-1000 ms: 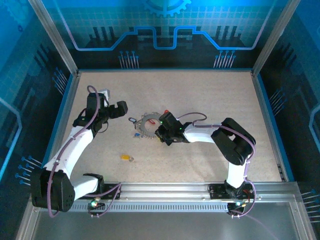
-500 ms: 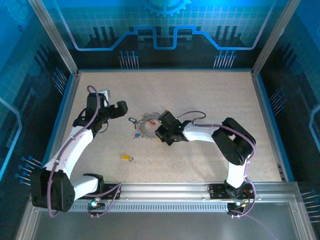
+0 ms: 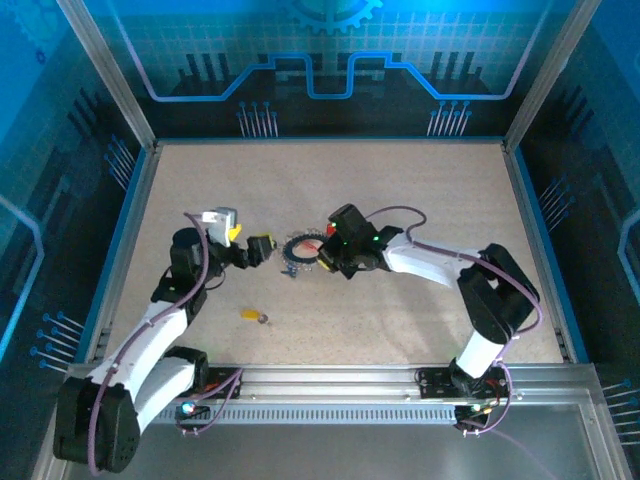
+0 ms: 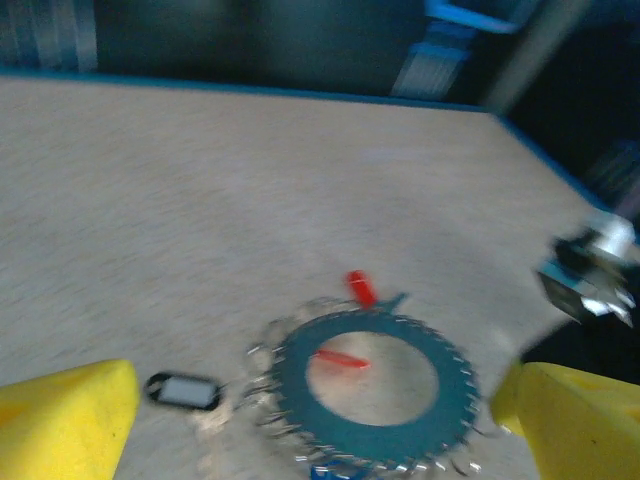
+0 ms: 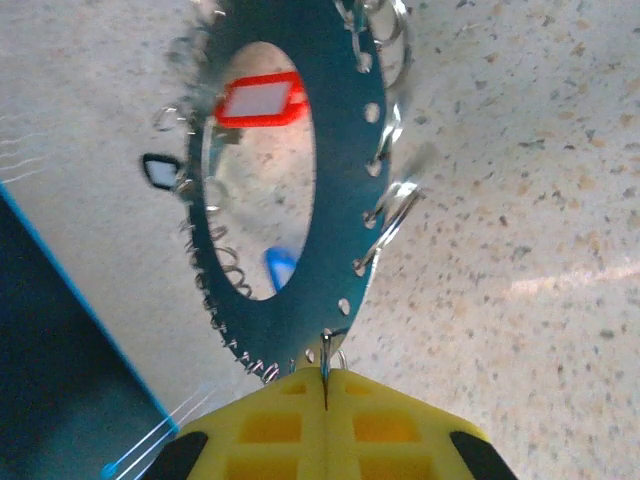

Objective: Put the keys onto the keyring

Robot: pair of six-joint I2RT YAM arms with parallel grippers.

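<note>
The keyring [image 5: 345,215] is a flat toothed ring hung with small wire loops; my right gripper [image 5: 324,378] is shut on its near rim. From above, the keyring [image 3: 298,252] lies mid-table with the right gripper [image 3: 327,258] at its right edge. A red key [image 5: 258,100], a black-framed tag [image 5: 160,172] and a blue key [image 5: 280,268] sit by the ring. My left gripper [image 4: 320,405] is open just left of the ring, its yellow fingers [image 4: 62,420] wide apart, nothing between them. A yellow key [image 3: 252,315] lies alone nearer the bases.
Blue-edged walls [image 3: 128,215] border the speckled table [image 3: 420,190] on three sides. Open floor stretches behind and to the right of the ring. The right arm's forearm [image 3: 430,262] crosses the table's middle right.
The left arm swung nearer and rightward, bringing its open gripper close to the ring. The right gripper closed fully on the ring's rim and shifted slightly back, tilting the ring.
</note>
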